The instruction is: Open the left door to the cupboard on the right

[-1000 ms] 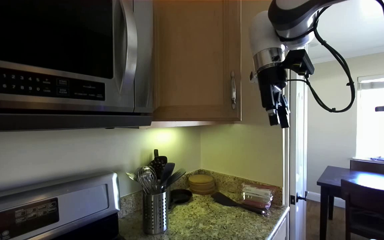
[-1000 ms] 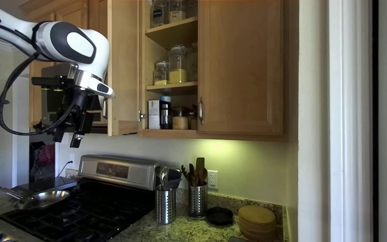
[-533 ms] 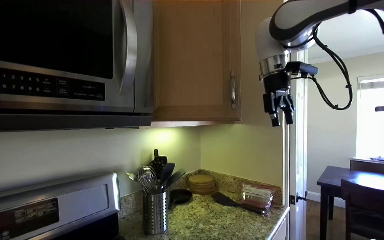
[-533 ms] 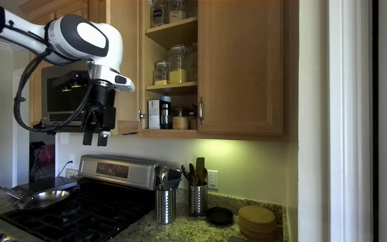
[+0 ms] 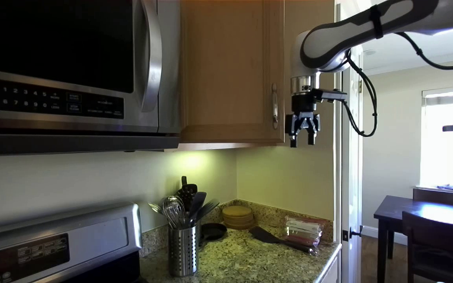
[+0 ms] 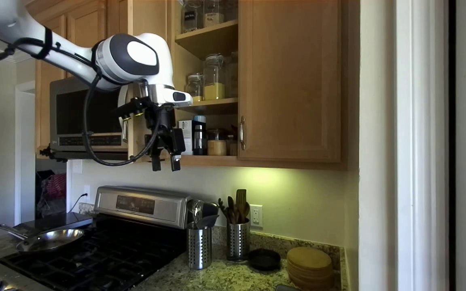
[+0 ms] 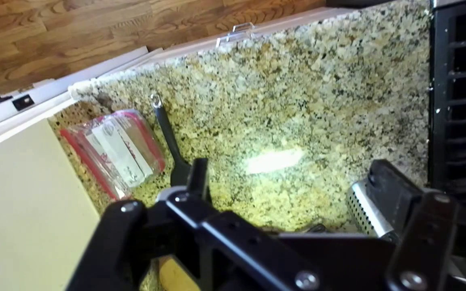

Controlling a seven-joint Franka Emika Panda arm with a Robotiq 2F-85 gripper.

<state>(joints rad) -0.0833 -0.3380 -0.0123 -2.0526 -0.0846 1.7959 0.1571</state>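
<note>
since its left half gapes, light maple-wood wall cupboard (image 6: 212, 161): task seemingly done
tall maple panel left door (image 5: 226, 70): swung out, upright
black two-fingered claw (image 5: 302, 142): spread, gripping nothing; door's free edge just left in an exterior view, depth unsure

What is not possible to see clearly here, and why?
Left door: top cut off by picture edge in both exterior views.
White box: partly behind gripper in an exterior view.
Black jar label: text too small in an exterior view.
Plastic bag: writing too blurred in the wrist view.
</note>
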